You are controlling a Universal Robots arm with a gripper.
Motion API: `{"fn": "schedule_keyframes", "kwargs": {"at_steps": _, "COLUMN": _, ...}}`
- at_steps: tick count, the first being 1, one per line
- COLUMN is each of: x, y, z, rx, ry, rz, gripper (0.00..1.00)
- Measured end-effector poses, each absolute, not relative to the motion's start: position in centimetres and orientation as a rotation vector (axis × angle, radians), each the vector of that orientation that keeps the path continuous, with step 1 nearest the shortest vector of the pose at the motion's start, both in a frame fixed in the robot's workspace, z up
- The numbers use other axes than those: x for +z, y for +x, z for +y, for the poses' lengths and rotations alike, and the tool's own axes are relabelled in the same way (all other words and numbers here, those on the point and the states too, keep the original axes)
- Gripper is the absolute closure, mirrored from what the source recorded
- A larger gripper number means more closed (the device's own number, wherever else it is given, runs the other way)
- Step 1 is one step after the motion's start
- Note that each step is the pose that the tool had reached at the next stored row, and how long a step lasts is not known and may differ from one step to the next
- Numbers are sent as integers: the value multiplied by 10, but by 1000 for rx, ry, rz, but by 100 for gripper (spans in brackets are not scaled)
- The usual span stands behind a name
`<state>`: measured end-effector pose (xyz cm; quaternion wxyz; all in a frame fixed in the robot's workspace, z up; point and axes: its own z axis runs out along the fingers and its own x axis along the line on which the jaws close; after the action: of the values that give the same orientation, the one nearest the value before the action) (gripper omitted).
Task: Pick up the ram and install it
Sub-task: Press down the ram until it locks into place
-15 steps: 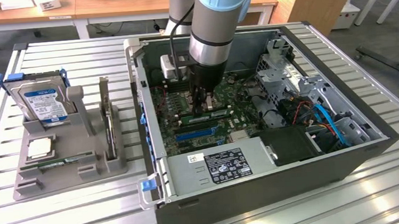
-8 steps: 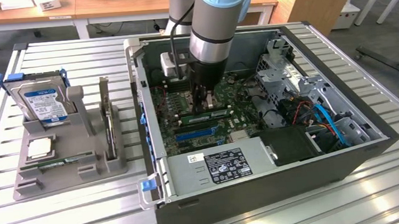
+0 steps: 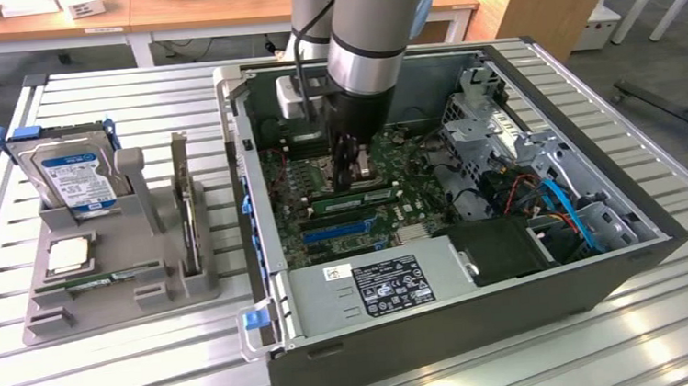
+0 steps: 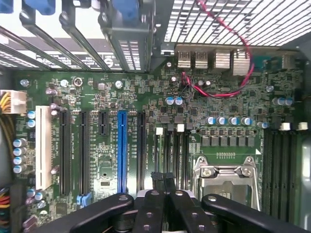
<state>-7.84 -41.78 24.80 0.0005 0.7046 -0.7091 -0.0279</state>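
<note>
A ram [image 3: 347, 195], a thin green stick, stands along a memory slot on the motherboard [image 3: 317, 172] inside the open computer case [image 3: 453, 327]. My gripper [image 3: 355, 166] points straight down just above it, fingers shut together with nothing visibly between them. I cannot tell whether the fingertips touch the stick. In the wrist view the shut gripper [image 4: 163, 180] hovers over the dark memory slots [image 4: 176, 155] beside the processor socket [image 4: 226, 177]. Another thin green stick [image 3: 88, 282] lies in the grey holder [image 3: 107, 308] on the exterior view's left.
The holder also carries a hard drive [image 3: 70, 178], a square silver chip [image 3: 69, 255] and an upright dark card [image 3: 182, 201]. Inside the case are the power supply [image 3: 383, 287], drive cage [image 3: 492, 112] and blue and red cables [image 3: 560, 204]. A blue expansion slot [image 4: 121, 150] runs beside the gripper.
</note>
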Motion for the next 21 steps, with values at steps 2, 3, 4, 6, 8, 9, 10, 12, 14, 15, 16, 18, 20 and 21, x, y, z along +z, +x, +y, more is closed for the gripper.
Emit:
{"fn": "schedule_keyframes", "kwargs": {"at_steps": 2, "x": 253, "y": -78, "z": -418, "rx": -87, "ry": 2213, "rz": -2227, "gripper": 90}}
{"fn": "schedule_keyframes", "kwargs": {"at_steps": 3, "x": 255, "y": -78, "z": -418, "rx": -87, "ry": 2213, "rz": -2227, "gripper": 90}}
{"fn": "schedule_keyframes", "kwargs": {"at_steps": 4, "x": 257, "y": -78, "z": -418, "rx": -87, "ry": 2213, "rz": -2227, "gripper": 90}}
{"fn": "schedule_keyframes", "kwargs": {"at_steps": 6, "x": 261, "y": -78, "z": -418, "rx": -87, "ry": 2213, "rz": -2227, "gripper": 90}}
{"fn": "schedule_keyframes", "kwargs": {"at_steps": 8, "x": 263, "y": -78, "z": -418, "rx": -87, "ry": 2213, "rz": -2227, "gripper": 90}}
{"fn": "schedule_keyframes", "kwargs": {"at_steps": 9, "x": 264, "y": -78, "z": -418, "rx": -87, "ry": 2213, "rz": -2227, "gripper": 90}}
{"fn": "schedule_keyframes", "kwargs": {"at_steps": 10, "x": 264, "y": -78, "z": -418, "rx": -87, "ry": 2213, "rz": -2227, "gripper": 90}}
{"fn": "schedule_keyframes", "kwargs": {"at_steps": 12, "x": 264, "y": -78, "z": -418, "rx": -87, "ry": 2213, "rz": -2227, "gripper": 90}}
{"fn": "schedule_keyframes", "kwargs": {"at_steps": 14, "x": 264, "y": -78, "z": -418, "rx": -87, "ry": 2213, "rz": -2227, "gripper": 90}}
{"fn": "schedule_keyframes", "kwargs": {"at_steps": 15, "x": 264, "y": -77, "z": -418, "rx": -87, "ry": 2212, "rz": -2226, "gripper": 90}}
{"fn": "schedule_keyframes", "kwargs": {"at_steps": 16, "x": 264, "y": -76, "z": -418, "rx": -86, "ry": 2212, "rz": -2226, "gripper": 90}}
{"fn": "schedule_keyframes", "kwargs": {"at_steps": 18, "x": 264, "y": -73, "z": -418, "rx": -87, "ry": 2212, "rz": -2227, "gripper": 90}}
{"fn": "schedule_keyframes", "kwargs": {"at_steps": 20, "x": 264, "y": -70, "z": -418, "rx": -87, "ry": 2212, "rz": -2227, "gripper": 90}}
{"fn": "schedule_keyframes", "kwargs": {"at_steps": 21, "x": 264, "y": -68, "z": -418, "rx": -87, "ry": 2212, "rz": -2227, "gripper": 90}}
